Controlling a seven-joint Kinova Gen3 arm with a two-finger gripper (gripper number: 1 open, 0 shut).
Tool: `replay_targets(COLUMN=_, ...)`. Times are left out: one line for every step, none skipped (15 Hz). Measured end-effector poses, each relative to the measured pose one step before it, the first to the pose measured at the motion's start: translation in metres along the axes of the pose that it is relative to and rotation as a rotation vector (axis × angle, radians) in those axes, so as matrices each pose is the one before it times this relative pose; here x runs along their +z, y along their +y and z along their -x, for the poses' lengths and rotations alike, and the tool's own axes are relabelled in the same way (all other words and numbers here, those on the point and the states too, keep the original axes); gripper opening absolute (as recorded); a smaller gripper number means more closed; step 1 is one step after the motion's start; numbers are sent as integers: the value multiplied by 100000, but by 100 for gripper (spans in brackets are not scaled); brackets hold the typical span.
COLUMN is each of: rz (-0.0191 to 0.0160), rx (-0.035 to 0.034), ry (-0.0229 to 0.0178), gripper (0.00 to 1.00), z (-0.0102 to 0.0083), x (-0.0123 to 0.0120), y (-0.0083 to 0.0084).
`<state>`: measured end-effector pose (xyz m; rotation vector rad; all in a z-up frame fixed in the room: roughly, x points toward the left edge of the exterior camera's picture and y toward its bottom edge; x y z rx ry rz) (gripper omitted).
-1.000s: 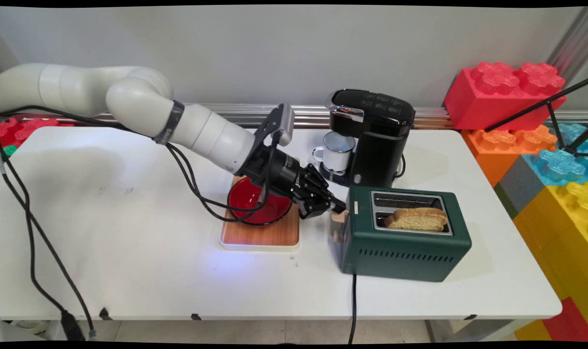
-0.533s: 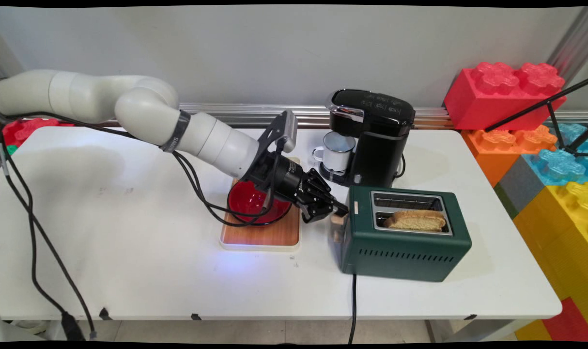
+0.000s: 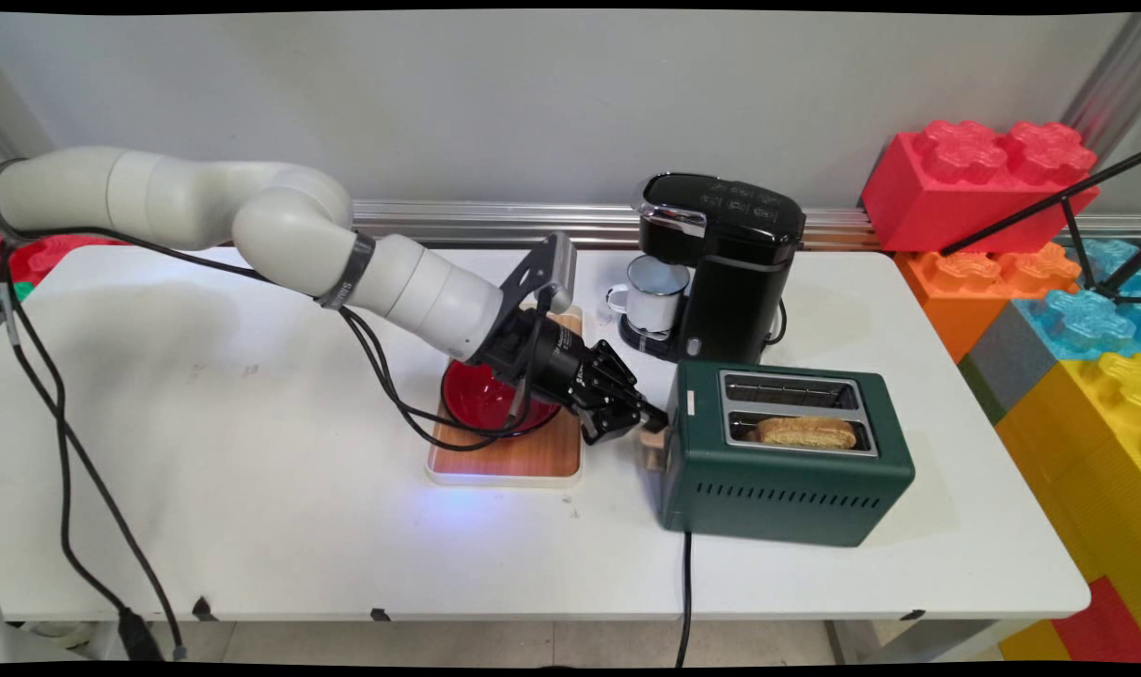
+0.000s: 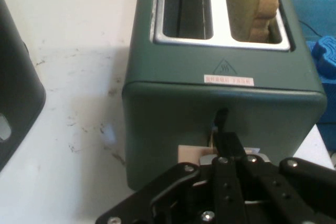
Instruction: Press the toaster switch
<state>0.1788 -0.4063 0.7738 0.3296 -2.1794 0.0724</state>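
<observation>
A dark green two-slot toaster [image 3: 787, 470] stands right of centre on the table. A slice of bread [image 3: 805, 431] sits low in its near slot, and the far slot is empty. My gripper [image 3: 653, 416] is shut at the toaster's left end, with its fingertips pressing down on the pale wooden lever [image 3: 655, 447]. In the hand view the closed fingers [image 4: 223, 129] lie against the lever slot of the toaster [image 4: 220, 93], pressing on the lever knob [image 4: 191, 155]. The bread [image 4: 254, 3] shows in the right slot.
A red bowl [image 3: 481, 390] rests on a wooden board [image 3: 523, 456] under my wrist. A black coffee machine [image 3: 730, 273] with a white mug [image 3: 655, 291] stands behind the toaster. Large toy blocks [image 3: 984, 179] are stacked at the right. The toaster's cord [image 3: 685, 592] hangs over the front edge.
My gripper has moved down along the toaster's end, carrying the lever lower. The bread has sunk deeper into its slot.
</observation>
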Motion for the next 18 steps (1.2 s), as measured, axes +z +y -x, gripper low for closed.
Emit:
replay_targets(rz=14, rx=-36, ry=-133, gripper=0, z=101, x=106, y=-17)
replay_targets(rz=4, rx=-82, ry=-121, gripper=0, z=129, x=126, y=-13)
replay_targets(rz=7, rx=-39, ry=-160, gripper=0, z=101, x=105, y=-20)
replay_targets(rz=8, rx=-62, ry=-185, gripper=0, z=146, x=156, y=-28)
replay_targets(rz=8, rx=-64, ry=-151, gripper=0, z=99, x=103, y=-23)
replay_targets(rz=-36, rx=-113, ry=-192, gripper=0, z=152, x=126, y=-37)
replay_targets(rz=-3, rx=-55, ry=-145, gripper=0, z=111, x=111, y=-28)
replay_targets(rz=-15, rx=-93, ry=-227, gripper=0, z=147, x=119, y=-23)
replay_targets(rz=-22, rx=-62, ry=-132, gripper=0, z=87, x=65, y=-27)
replay_targets(rz=38, rx=-26, ry=-141, gripper=0, z=84, x=102, y=-37)
replay_targets(rz=-19, rx=-40, ry=-117, gripper=0, z=76, x=48, y=-23)
replay_targets(rz=-14, rx=-59, ry=-196, gripper=0, z=110, x=63, y=-28)
replay_targets(rz=-79, rx=-109, ry=-152, gripper=0, z=115, x=7, y=-17)
replay_targets(rz=37, rx=-25, ry=-179, gripper=0, z=70, x=69, y=-28)
replay_targets(rz=-23, rx=-77, ry=-133, gripper=0, z=87, x=13, y=-28)
replay_targets(rz=-23, rx=-63, ry=-152, gripper=0, z=70, x=-13, y=-30)
replay_targets(rz=60, rx=17, ry=-163, gripper=0, z=18, x=6, y=-37)
replay_targets(rz=-44, rx=-78, ry=-116, gripper=0, z=40, x=-49, y=-29)
